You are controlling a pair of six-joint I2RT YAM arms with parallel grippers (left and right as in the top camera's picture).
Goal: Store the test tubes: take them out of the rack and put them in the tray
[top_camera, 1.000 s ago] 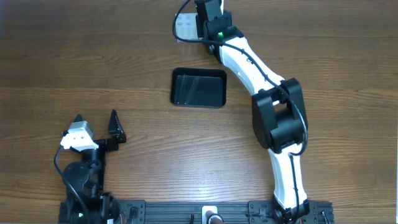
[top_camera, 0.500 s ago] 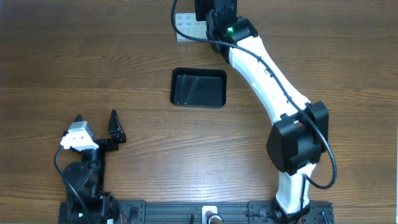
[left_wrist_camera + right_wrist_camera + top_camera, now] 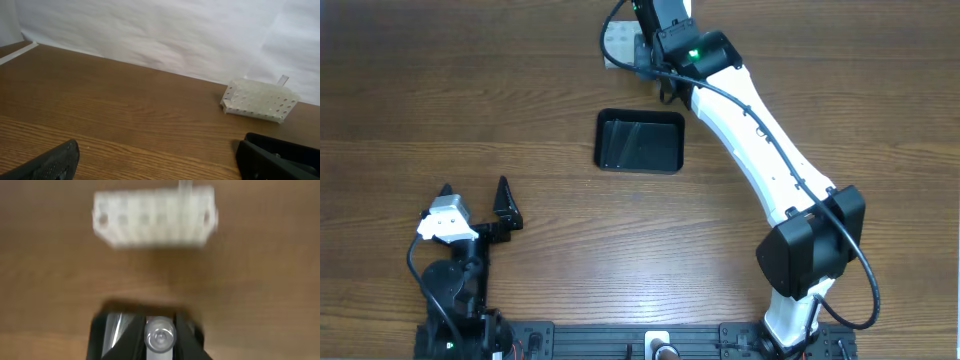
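Note:
The white test tube rack (image 3: 619,46) stands at the table's far edge, and one clear tube (image 3: 283,79) sticks up from the rack (image 3: 257,100). The black tray (image 3: 640,142) lies nearer, in the middle of the table. My right gripper (image 3: 160,336) is shut on a clear test tube (image 3: 160,334), seen end-on, between the rack (image 3: 155,217) and the tray. In the top view the right wrist (image 3: 665,25) sits beside the rack. My left gripper (image 3: 475,205) rests open at the near left, far from both, with nothing between its fingers (image 3: 55,162).
A white wall (image 3: 160,35) rises just behind the rack. Bare wooden table (image 3: 470,90) stretches to the left and right of the tray. The right arm (image 3: 760,150) runs diagonally across the right half.
The right arm has stretched out, its elbow swinging toward the near right while the wrist stays by the rack. The left arm has not moved.

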